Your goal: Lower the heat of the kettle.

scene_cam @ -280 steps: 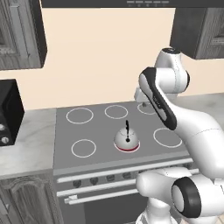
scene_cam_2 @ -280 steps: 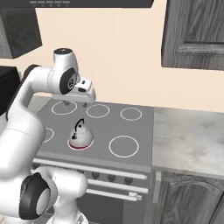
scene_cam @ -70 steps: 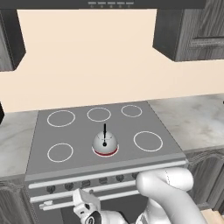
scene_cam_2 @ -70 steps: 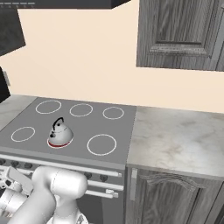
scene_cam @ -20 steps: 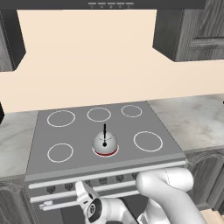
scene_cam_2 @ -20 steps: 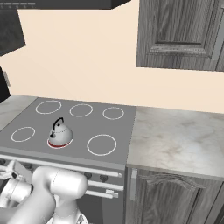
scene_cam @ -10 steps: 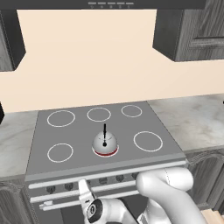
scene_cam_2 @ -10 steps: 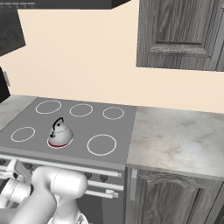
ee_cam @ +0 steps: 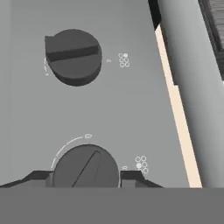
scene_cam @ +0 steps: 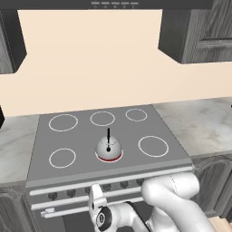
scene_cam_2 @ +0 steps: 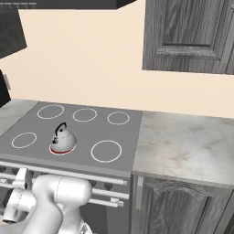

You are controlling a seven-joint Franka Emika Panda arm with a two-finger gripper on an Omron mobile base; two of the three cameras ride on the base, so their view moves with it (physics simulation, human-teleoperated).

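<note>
Between the gripper fingers sits a stove knob, its 2 tips flanking it closely, apparently closed on it, though contact is uncertain. Above and beyond, the kettle stands on a red-glowing burner. Reach looks done; turning the heat down remains.

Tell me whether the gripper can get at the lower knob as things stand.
Probably yes. In the hand view the gripper has one fingertip on each side of the knob, nothing else between them, though contact is unclear.
</note>
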